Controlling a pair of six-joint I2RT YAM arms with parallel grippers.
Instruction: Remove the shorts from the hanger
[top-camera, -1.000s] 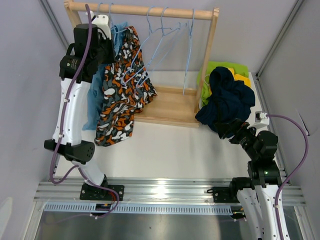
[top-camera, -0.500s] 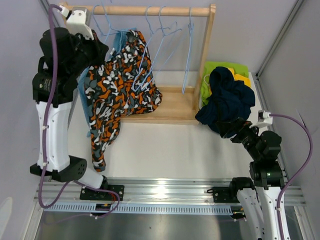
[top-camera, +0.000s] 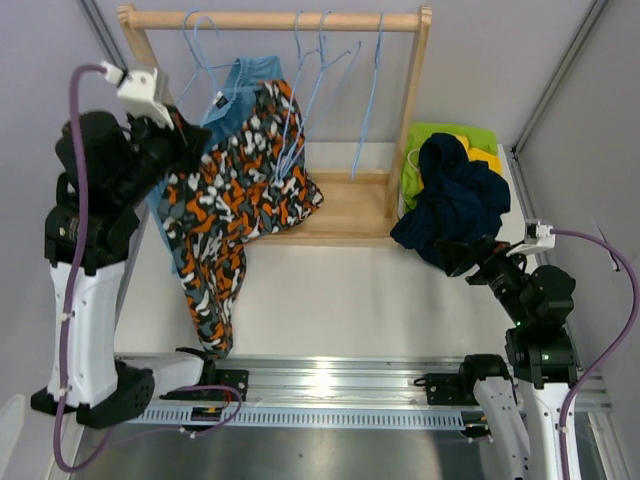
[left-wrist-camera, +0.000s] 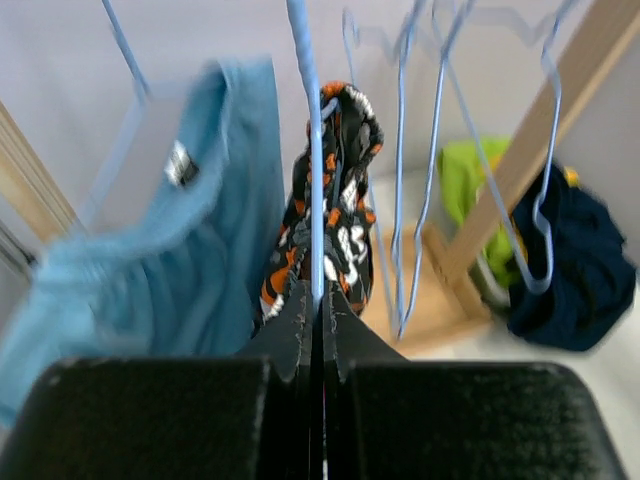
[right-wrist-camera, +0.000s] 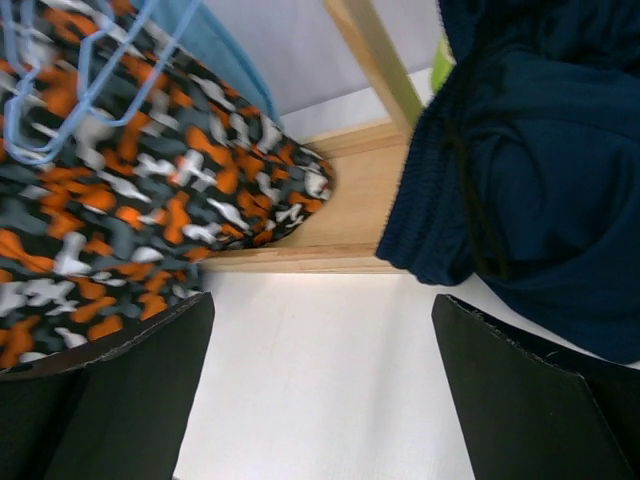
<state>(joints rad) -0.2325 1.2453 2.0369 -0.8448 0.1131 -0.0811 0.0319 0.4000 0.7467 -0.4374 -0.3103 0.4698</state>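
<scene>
The orange-black-white camouflage shorts (top-camera: 235, 200) hang stretched from the wooden rack's rail (top-camera: 270, 18) down toward the table's front left. My left gripper (top-camera: 190, 140) is raised at their upper left and shut (left-wrist-camera: 320, 300) on a blue hanger wire (left-wrist-camera: 310, 150) that runs into its fingertips. The light blue shorts (top-camera: 245, 75) hang behind on a hanger, left in the left wrist view (left-wrist-camera: 170, 260). The navy shorts (top-camera: 455, 195) lie piled on the lime green pair (top-camera: 450, 135) and the yellow pair (top-camera: 485, 155) at the right. My right gripper (top-camera: 460, 258) is open and empty (right-wrist-camera: 320, 380) beside the navy pile (right-wrist-camera: 540, 150).
Several empty blue hangers (top-camera: 330, 80) dangle from the rail. The rack's wooden base (top-camera: 350, 210) and right post (top-camera: 412, 110) stand between the camouflage shorts and the pile. White table shows in front of the base (right-wrist-camera: 320, 330).
My left arm has swung up and left, away from the rail, drawing the camouflage shorts with it; their lower end now trails toward the front. The right arm has shifted slightly right.
</scene>
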